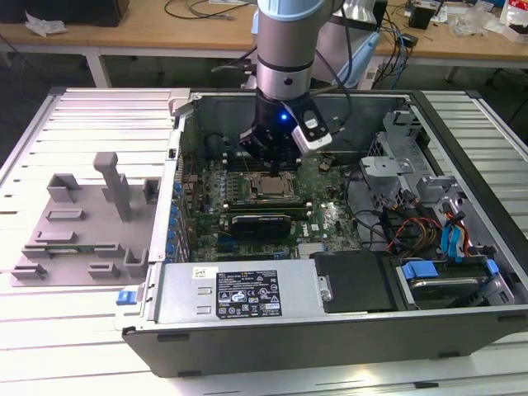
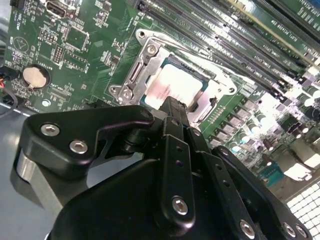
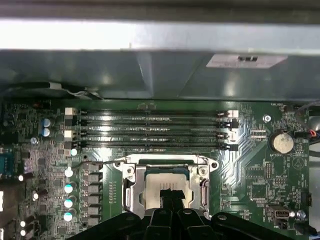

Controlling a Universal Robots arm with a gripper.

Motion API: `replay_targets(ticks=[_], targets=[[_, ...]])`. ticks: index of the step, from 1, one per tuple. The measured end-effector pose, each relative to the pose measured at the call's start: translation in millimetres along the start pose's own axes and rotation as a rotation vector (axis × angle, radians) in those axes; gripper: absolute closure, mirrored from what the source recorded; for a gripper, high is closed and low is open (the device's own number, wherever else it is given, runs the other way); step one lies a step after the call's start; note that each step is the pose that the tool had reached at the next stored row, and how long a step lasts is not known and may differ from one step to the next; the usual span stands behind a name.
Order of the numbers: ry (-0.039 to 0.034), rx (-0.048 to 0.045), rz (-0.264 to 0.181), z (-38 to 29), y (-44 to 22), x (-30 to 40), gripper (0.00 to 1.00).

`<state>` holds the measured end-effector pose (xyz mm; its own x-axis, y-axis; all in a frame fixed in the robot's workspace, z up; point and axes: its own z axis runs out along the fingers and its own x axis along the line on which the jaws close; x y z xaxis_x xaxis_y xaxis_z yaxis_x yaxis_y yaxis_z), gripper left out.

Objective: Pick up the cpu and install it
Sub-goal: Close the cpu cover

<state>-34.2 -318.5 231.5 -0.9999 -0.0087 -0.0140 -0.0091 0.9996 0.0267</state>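
- The slatted metal worktop [image 1: 74, 124] carries an open computer case [image 1: 247, 330], lying on its side with its inside facing up.
- The arm [image 1: 285, 49] comes straight down into the case, over the middle of the board.
- A grey plastic tray [image 1: 82, 239] with upright blocks sits on the worktop at the exterior view's left, just beside the case and well apart from the arm.
- The green motherboard [image 1: 326, 219] covers the case floor. In the first wrist view, four long memory slots [image 3: 150, 130] run side by side just beyond the socket.
- The claw [image 2: 172, 106] hangs directly over the socket. In both wrist views its black fingers [image 3: 176, 197] are drawn together with no gap showing and nothing gripped between them. Their tips are at the chip's top face, but actual contact cannot be told.
- The metal socket frame [image 2: 137, 75] lies open around the chip.
- The cpu [image 3: 162, 181] lies flat inside that frame, silver top up, partly hidden by the fingertips.
- A round coin battery [image 3: 281, 142] sits on the board, apart from the socket.
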Motion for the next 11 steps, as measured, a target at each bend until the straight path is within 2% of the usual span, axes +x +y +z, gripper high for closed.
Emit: replay_targets(ticks=[5, 7, 11], targets=[[0.0012, 0.0024, -0.003, 0.2, -1.0, 0.0, 0.89], [0.0013, 0.0077, -0.003, 0.3, -1.0, 0.0, 0.89], [0.0013, 0.0081, -0.003, 0.5, -0.9, 0.9, 0.89]])
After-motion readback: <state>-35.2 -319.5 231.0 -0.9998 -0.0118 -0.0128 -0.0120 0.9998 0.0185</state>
